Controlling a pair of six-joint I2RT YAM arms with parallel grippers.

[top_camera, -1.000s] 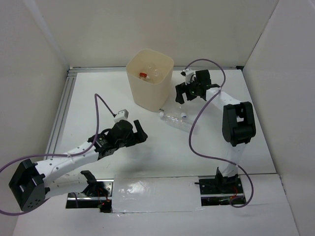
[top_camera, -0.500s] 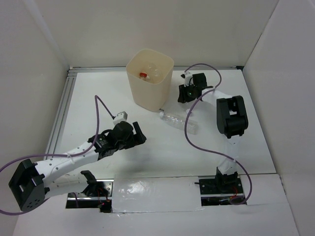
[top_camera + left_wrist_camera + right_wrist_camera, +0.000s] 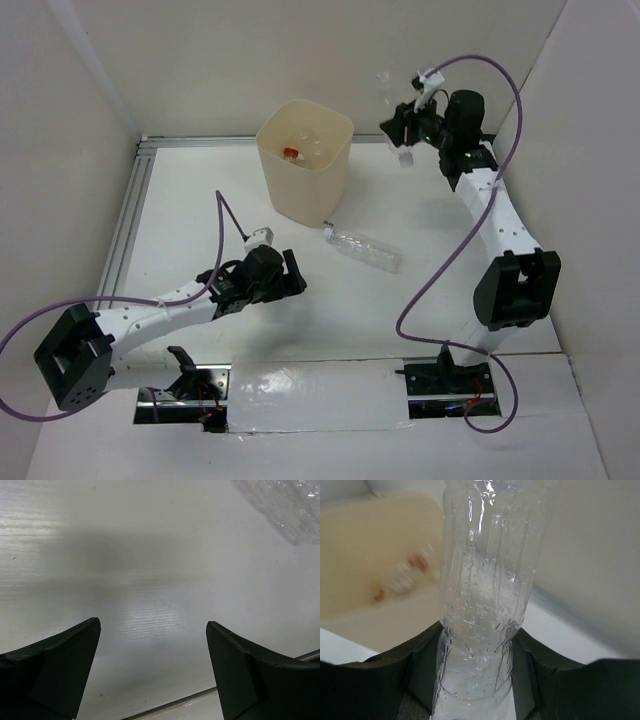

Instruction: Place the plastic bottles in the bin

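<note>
The cream-beige bin [image 3: 305, 165] stands at the back middle of the table, with a red-capped bottle [image 3: 291, 153] and other clear bottles inside. My right gripper [image 3: 398, 128] hangs high to the right of the bin, shut on a clear plastic bottle [image 3: 485, 580] that stands up between its jaws. The bin [image 3: 365, 600] shows blurred behind it. Another clear bottle [image 3: 362, 248] lies on the table in front of the bin, and its edge [image 3: 285, 505] shows at the top right of the left wrist view. My left gripper [image 3: 292, 274] is low and open, to the left of that bottle, with nothing between its fingers.
White walls close the table in at the back and on both sides. A metal rail [image 3: 130, 215] runs along the left edge. Purple cables loop above both arms. A taped strip [image 3: 320, 385] lies between the arm bases.
My right gripper shut on a bottle beside the bin, and the arm lifted it up and towards the back right. My left arm slid slightly right towards the lying bottle.
</note>
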